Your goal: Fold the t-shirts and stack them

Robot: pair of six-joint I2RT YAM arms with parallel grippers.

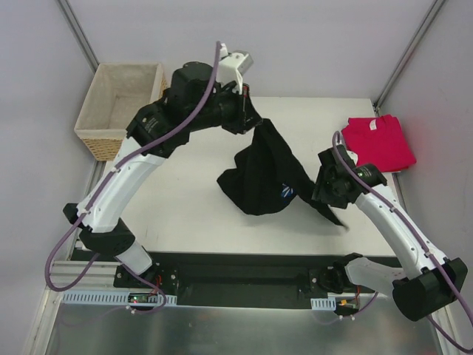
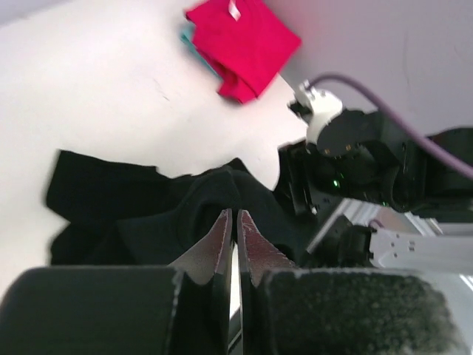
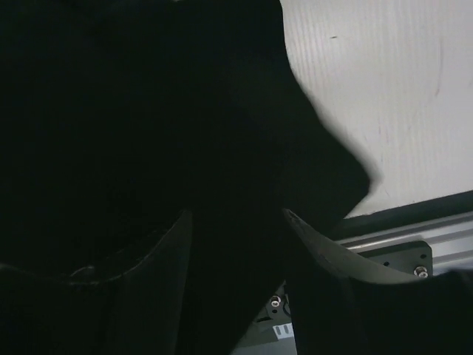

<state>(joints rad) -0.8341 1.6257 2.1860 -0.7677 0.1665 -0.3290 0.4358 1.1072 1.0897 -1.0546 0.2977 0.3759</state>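
Observation:
The black t-shirt (image 1: 262, 174) hangs in a bunch from my left gripper (image 1: 247, 117), which is shut on its top edge above the table's back middle. Its lower part rests crumpled on the table, with a bit of blue print (image 1: 287, 191) showing. In the left wrist view the jaws (image 2: 235, 214) are pressed together with black cloth (image 2: 148, 214) just beyond them. My right gripper (image 1: 315, 189) is at the shirt's right edge. Its fingers (image 3: 310, 240) stand apart, with black cloth (image 3: 148, 111) filling the gap. The pinkish-red t-shirt (image 1: 378, 142) lies folded at the back right (image 2: 240, 44).
A wicker basket (image 1: 94, 137) with pale lining stands off the table's back left corner. The white table (image 1: 185, 214) ends at a black rail in front, by the arm bases. Something teal (image 2: 188, 37) peeks from under the red shirt.

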